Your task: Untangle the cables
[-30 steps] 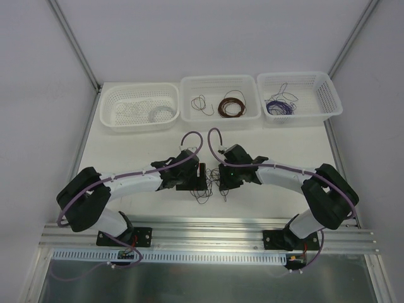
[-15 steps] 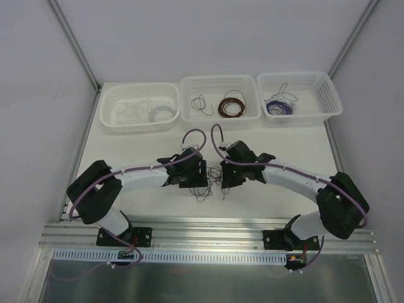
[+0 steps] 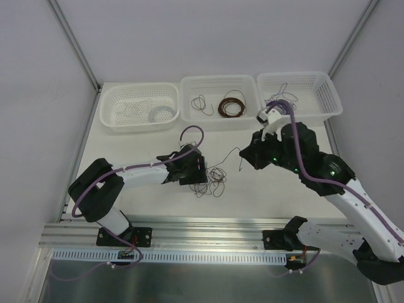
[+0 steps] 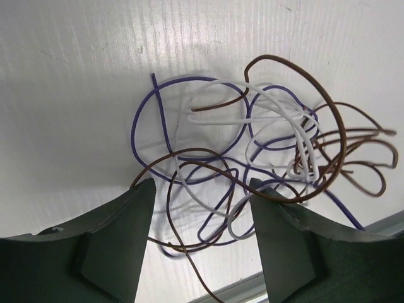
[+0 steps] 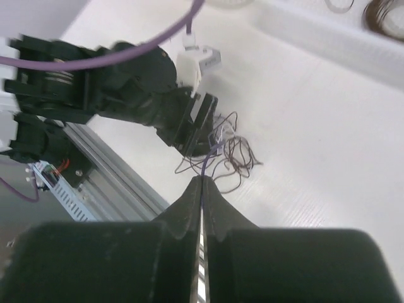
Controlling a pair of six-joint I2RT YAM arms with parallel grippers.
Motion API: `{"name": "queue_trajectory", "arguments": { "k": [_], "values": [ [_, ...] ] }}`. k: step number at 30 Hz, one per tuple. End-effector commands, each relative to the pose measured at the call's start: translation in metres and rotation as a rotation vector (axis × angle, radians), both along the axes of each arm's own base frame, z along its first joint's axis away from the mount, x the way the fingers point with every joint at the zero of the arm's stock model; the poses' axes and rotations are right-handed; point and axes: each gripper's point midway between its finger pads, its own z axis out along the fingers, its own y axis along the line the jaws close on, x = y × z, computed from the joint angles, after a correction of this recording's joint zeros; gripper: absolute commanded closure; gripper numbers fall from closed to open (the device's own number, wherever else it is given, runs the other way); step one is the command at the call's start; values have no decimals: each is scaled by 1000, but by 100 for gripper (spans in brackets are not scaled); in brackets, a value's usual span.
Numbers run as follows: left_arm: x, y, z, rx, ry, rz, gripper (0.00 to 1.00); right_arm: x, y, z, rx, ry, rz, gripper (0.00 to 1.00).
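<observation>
The cables [image 3: 213, 178] lie as a loose tangle of purple, brown and white wires [image 4: 252, 139] on the white table, just in front of the left arm. My left gripper [image 3: 199, 173] stands low over the tangle's left side, open. Its fingers [image 4: 126, 233] flank several strands without pinching them. My right gripper [image 3: 243, 153] hangs raised to the right of the tangle, shut on a purple wire [image 5: 209, 161]. That wire runs slack from the pile [image 5: 228, 154] up into the closed jaws [image 5: 203, 181].
Three white baskets line the far edge. The left basket [image 3: 113, 98] holds a white coil, the middle basket [image 3: 218, 83] a brown coil and a thin loop, the right basket [image 3: 328, 95] a purple coil. An aluminium rail [image 3: 208, 230] runs along the near edge.
The right gripper closed on a purple wire at the tangle, then rose and swung back to the right, drawing the strand out. The left gripper stayed low at the pile, narrowing slightly.
</observation>
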Motion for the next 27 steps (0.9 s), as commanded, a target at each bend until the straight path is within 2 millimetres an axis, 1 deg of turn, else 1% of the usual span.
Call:
{"name": "queue_trajectory", "arguments": {
  "k": [1, 2, 3, 5, 6, 8, 9, 11, 12, 13, 14, 15, 16, 17, 19, 20, 21, 22, 23, 25, 26, 27],
  "values": [
    [-1, 12, -10, 38, 30, 30, 38, -9, -28, 50, 42, -144, -35, 99],
    [0, 13, -10, 37, 29, 35, 38, -8, -36, 68, 67, -199, -64, 99],
    [0, 14, -11, 39, 31, 38, 38, -12, -41, 85, 107, -248, -69, 99],
    [1, 16, -11, 41, 30, 44, 38, -16, -51, 107, 155, -311, -86, 99],
    [2, 17, -10, 39, 27, 48, 38, -20, -58, 127, 202, -372, -100, 99],
    [4, 21, -8, 39, 20, 62, 39, -25, -65, 148, 244, -429, -110, 99],
    [5, 23, -8, 40, 17, 68, 39, -28, -72, 166, 268, -475, -123, 99],
    [10, 28, -5, 35, 7, 89, 39, -28, -84, 180, 278, -520, -163, 99],
    [10, 32, -7, 42, 12, 96, 39, -29, -90, 187, 281, -548, -179, 99],
    [14, 37, -4, 37, 4, 113, 39, -32, -96, 196, 295, -577, -194, 99],
    [16, 41, -3, 38, -1, 124, 39, -30, -102, 203, 302, -603, -224, 99],
    [16, 46, -5, 43, 2, 134, 39, -29, -107, 205, 297, -611, -244, 99],
    [18, 50, -2, 37, -5, 147, 39, -27, -111, 208, 287, -619, -265, 99],
    [20, 58, -3, 40, -4, 168, 39, -22, -118, 202, 257, -607, -311, 99],
    [25, 67, 3, 38, -25, 186, 39, -17, -123, 194, 228, -594, -347, 99],
    [29, 76, 3, 43, -28, 210, 39, -12, -127, 183, 199, -578, -383, 99],
    [28, 83, 1, 51, -27, 223, 39, -10, -130, 176, 180, -569, -405, 99],
    [28, 89, 4, 52, -32, 235, 40, -6, -134, 170, 156, -561, -435, 99],
    [27, 98, 1, 61, -27, 252, 40, 0, -144, 155, 98, -538, -498, 99],
    [31, 115, 4, 72, -37, 301, 41, 5, -153, 140, 43, -503, -556, 99],
    [30, 121, 3, 78, -35, 318, 41, 7, -160, 131, 2, -486, -595, 99],
    [29, 132, -1, 89, -24, 350, 42, 8, -162, 122, -15, -469, -613, 99]
  ]
}}
